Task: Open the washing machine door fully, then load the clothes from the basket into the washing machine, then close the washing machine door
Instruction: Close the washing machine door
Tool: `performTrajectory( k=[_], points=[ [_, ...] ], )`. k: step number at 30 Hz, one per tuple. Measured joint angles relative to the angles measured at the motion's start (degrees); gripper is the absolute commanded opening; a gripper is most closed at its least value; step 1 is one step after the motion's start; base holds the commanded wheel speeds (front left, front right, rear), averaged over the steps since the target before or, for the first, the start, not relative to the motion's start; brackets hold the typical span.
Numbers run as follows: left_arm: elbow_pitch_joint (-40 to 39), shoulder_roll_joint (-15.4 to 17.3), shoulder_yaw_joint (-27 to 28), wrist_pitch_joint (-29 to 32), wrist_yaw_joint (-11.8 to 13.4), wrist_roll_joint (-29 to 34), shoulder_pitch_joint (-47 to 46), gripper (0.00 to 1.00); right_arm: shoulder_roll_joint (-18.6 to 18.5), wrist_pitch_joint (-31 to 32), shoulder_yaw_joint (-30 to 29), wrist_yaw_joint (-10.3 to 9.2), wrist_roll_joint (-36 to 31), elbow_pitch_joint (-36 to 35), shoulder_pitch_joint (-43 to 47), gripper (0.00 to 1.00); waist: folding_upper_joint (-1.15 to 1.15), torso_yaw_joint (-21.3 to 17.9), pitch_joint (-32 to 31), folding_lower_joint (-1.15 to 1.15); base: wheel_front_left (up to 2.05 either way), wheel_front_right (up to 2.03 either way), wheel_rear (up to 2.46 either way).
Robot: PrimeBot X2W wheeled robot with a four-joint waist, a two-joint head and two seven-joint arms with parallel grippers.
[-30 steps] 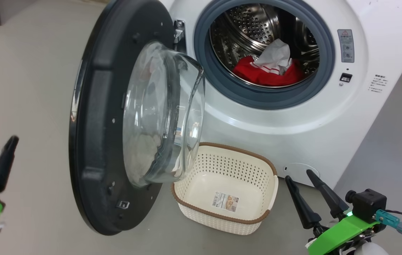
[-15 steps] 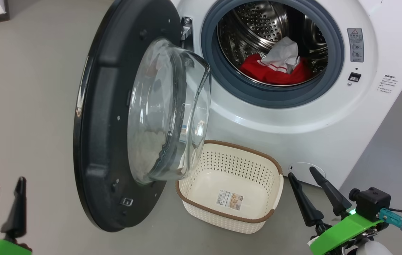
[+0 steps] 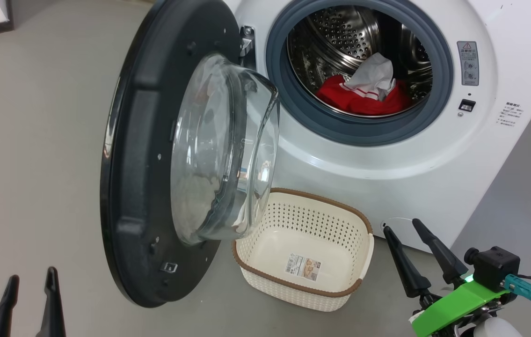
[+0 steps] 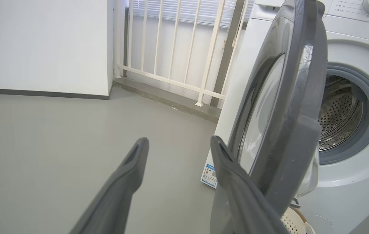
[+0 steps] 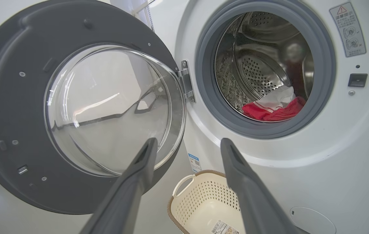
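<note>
You find the clothes (image 3: 363,98) inside the washing machine (image 3: 410,178), well ahead of and above your right tool (image 3: 402,225). They are one soft heap of bright red fabric with a crumpled white panel and striped white trim on top. They lie in the drum (image 3: 345,37), which is perforated steel ringed by one smooth grey rubber seal (image 3: 363,131).

The washing machine door (image 3: 143,154) stands swung open between your two tools, ahead and to the right of your left tool (image 3: 32,274). It is round, with a wide black rim around one bulging clear glass bowl.

The basket (image 3: 293,297) sits on the floor (image 3: 36,164) just left of your right tool. It is cream perforated plastic, a rounded rectangle with a brown woven-look rim. On its bare bottom is one sticker (image 3: 303,267), its print too small to read.

The white cabinet carries one grey warning label (image 3: 468,63) with a red triangle, its writing unreadable. It also has one blue label (image 5: 194,162) and one round cap (image 5: 312,221).

Both tools are released, each with two dark tapered fingers spread apart, grasping nothing.
</note>
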Motion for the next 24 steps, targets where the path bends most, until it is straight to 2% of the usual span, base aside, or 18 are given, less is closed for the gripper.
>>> performTrajectory(
  k=[7, 24],
  points=[
    [1.12, -0.46, -0.98, -3.26, 0.10, 1.66, 0.16, 1.00, 0.02, 0.00, -0.25, 0.00, -0.14, -0.20, 0.09, 1.00, 0.00, 0.36, 0.03, 0.00, 0.00, 0.00, 0.00],
    [3.43, -1.16, -1.93, -5.11, 0.60, 2.64, 0.11, 1.00, 0.04, 0.00, 0.21, 0.00, -0.14, -0.22, 0.15, 1.00, 0.00, -0.07, -0.31, 0.00, 0.00, 0.00, 0.00]
  ],
)
